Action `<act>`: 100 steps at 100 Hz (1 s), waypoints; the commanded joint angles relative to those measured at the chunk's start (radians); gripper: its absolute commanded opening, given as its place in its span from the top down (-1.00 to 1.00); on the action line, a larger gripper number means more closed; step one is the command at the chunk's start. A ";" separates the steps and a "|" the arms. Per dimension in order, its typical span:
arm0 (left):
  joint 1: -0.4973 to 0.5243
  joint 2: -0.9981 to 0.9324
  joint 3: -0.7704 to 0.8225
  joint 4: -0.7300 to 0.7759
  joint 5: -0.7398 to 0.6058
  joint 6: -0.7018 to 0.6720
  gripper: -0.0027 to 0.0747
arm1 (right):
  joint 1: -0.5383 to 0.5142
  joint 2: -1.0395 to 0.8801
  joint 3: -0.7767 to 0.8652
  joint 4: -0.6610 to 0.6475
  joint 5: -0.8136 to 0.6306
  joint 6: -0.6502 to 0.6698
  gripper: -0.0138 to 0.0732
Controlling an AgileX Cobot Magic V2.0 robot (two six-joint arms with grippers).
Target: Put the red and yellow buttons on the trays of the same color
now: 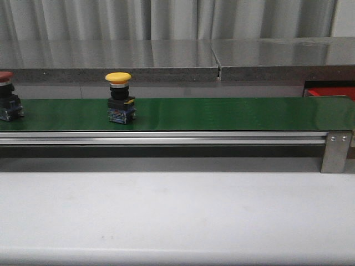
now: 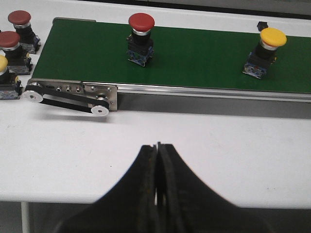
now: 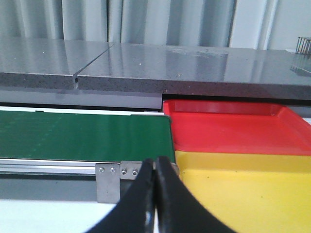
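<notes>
1. The left pincer (image 2: 156, 160) is pressed fully shut with nothing between its tips, and it hangs over the bare white desk (image 2: 204, 145) on the near side of the green belt (image 2: 194, 53).
2. The right pincer (image 3: 155, 179) is likewise closed tight and empty, poised just short of the belt's end bracket (image 3: 109, 182).
3. Ahead of the left pincer and slightly to its left, a red button (image 2: 141, 29) stands upright on the belt, cap up.
4. Further along the belt, ahead and well off to that pincer's right, a yellow button (image 2: 271, 41) also stands upright.
5. More spare buttons (image 2: 14, 43), red ones and a yellow one, sit on the desk beyond the belt's pulley end, far to the left of that pincer.
6. To the right of the right pincer lie the yellow tray (image 3: 243, 189), nearest, and the red tray (image 3: 233, 126) touching it behind; both butt against the belt's end.
7. The move turns on this: both buttons on the belt lie toward the left arm's end, well apart from the right pincer, whose view shows only bare belt.
8. I judge the left arm is nearer for a pick, while the right arm sits nearer the trays; either pincer must open first.
</notes>
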 commanded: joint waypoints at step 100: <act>0.002 0.004 -0.025 -0.012 -0.064 -0.009 0.98 | -0.004 0.462 -0.582 -0.020 0.404 -0.001 0.95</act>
